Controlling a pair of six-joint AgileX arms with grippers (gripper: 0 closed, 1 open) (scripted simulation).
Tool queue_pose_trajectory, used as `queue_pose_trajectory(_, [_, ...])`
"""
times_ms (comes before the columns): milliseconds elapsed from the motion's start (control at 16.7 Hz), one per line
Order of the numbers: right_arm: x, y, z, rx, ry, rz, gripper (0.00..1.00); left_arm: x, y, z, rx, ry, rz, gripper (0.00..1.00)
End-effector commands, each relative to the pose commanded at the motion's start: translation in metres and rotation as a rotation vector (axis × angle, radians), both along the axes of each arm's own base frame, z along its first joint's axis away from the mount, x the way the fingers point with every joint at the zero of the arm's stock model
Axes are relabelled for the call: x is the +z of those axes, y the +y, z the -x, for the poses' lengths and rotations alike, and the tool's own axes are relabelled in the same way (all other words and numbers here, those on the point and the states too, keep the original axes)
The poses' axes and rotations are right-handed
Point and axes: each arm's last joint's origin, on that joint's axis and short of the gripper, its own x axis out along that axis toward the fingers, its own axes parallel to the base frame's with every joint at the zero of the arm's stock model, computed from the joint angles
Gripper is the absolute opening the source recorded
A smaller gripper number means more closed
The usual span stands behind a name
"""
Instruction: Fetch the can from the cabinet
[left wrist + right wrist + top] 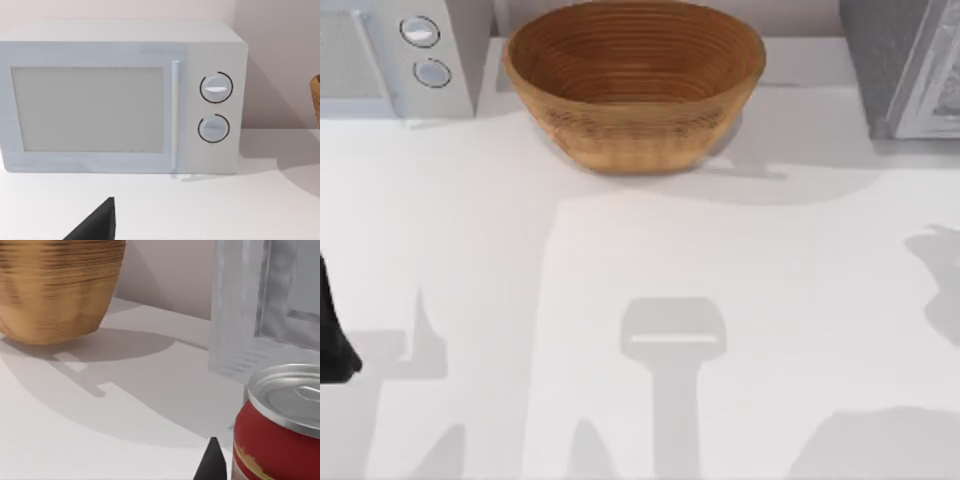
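Red soda can (277,432) sits close against the right claw (212,462), beside the cabinet (265,310); whether that claw pinches it cannot be told. Left arm idles facing the microwave (120,97). Carrying it level toward the open surface (640,300) seems wisest.

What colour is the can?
Red with a silver top, can, best seen in the right wrist view.

i count one wicker basket (635,80) at the back of the desk (640,300), one white microwave (120,95) with two round dials on its front, one grey cabinet (910,65), and one red can (280,430) with a silver lid. that makes four things, one of each kind.
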Motion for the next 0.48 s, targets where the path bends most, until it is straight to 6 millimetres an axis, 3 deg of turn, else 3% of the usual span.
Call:
queue_pose_trajectory(240, [-0.0008, 0.0020, -0.0021, 0.000, 0.000, 0.000, 0.00, 0.0000, 0.0000, 0.0000, 0.000, 0.000, 0.000, 1.00])
queue_pose_trajectory(480, [-0.0008, 0.0020, -0.0021, 0.000, 0.000, 0.000, 0.30, 0.0000, 0.0000, 0.0000, 0.000, 0.000, 0.000, 1.00])
